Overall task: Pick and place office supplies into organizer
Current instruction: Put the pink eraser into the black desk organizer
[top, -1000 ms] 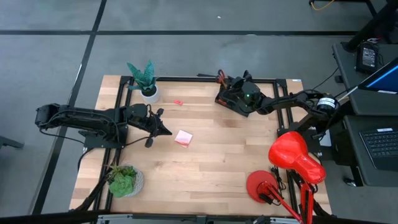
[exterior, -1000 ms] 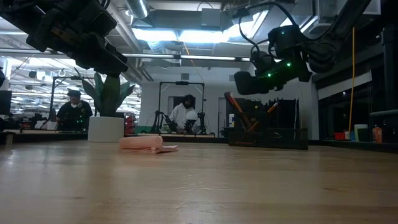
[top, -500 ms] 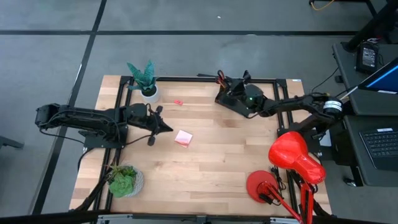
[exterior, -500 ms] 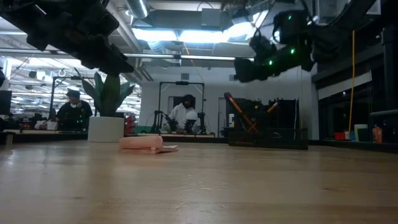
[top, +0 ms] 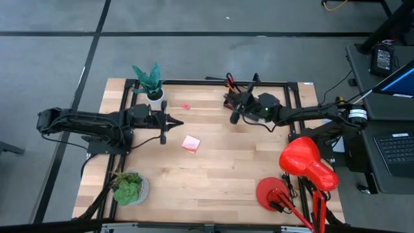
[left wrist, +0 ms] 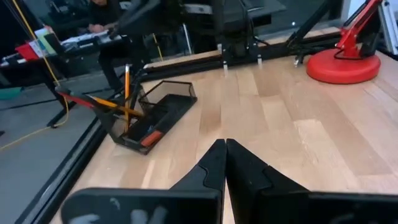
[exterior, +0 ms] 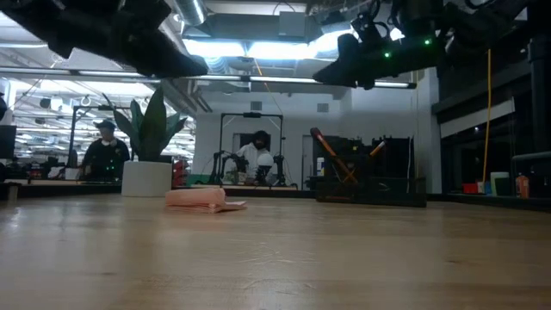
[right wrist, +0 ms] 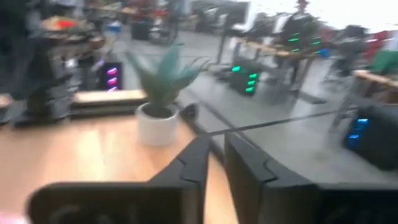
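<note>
while the left pincer hangs shut, the right pincer — nearly closed, empty — hovers beside the organizer.

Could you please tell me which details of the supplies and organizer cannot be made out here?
- Organizer, high view: the right gripper partly covers it; contents unclear.
- Small red item, high view: too small to identify.
- Pink sticky-note pad, low view: seen edge-on only.
</note>
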You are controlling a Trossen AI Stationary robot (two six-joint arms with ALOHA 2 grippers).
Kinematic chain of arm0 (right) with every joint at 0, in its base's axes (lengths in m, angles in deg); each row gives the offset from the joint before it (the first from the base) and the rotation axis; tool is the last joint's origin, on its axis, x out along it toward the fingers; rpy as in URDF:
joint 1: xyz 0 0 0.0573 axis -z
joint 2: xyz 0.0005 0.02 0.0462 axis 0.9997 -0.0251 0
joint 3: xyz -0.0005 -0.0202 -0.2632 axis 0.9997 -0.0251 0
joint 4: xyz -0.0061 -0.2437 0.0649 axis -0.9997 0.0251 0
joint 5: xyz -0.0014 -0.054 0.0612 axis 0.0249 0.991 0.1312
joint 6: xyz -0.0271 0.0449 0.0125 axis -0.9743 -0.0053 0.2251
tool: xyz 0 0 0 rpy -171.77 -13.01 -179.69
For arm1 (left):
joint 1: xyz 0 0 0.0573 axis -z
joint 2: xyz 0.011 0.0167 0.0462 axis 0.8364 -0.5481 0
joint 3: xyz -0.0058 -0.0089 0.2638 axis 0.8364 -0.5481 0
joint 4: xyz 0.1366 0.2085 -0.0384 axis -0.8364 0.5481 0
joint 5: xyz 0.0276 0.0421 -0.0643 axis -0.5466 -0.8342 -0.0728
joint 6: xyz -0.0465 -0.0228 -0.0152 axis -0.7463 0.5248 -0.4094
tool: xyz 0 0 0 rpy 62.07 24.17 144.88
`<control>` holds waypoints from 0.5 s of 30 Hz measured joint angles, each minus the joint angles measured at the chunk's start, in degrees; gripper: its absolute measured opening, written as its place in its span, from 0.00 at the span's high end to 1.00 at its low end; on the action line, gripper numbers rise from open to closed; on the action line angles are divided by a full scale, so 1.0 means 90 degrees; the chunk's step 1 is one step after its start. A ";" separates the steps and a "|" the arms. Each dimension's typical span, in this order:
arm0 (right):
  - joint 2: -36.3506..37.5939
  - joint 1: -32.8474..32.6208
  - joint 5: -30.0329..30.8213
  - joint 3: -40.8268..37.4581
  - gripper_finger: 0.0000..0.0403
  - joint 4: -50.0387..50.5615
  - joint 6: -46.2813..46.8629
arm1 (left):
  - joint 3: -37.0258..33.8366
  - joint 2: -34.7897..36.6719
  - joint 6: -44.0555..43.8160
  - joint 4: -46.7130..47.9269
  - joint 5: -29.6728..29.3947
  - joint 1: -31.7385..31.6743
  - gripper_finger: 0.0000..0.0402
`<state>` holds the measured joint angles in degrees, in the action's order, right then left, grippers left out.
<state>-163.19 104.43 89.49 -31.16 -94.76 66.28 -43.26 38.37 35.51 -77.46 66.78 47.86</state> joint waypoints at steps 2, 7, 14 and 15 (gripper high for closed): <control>0.0001 -0.0108 -0.0059 0.0001 0.95 0.0281 0.0008 | 0.0183 -0.0055 0.0039 0.0243 0.0000 -0.0041 0.99; 0.0000 -0.0469 -0.0066 -0.0002 0.98 0.0596 0.0171 | 0.0635 -0.0341 0.0106 0.0933 0.0000 -0.0268 0.99; 0.0000 -0.1037 -0.0078 -0.0002 0.98 0.0791 -0.0073 | 0.1538 -0.1330 0.0355 0.1984 0.0000 -0.0721 0.99; 0.0000 -0.1086 -0.0079 -0.0002 0.98 0.0806 -0.0108 | 0.1692 -0.1517 0.0385 0.2124 -0.0001 -0.0787 0.99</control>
<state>-163.19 94.65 88.78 -31.18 -87.51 65.31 -28.03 24.72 38.97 -58.34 66.77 40.77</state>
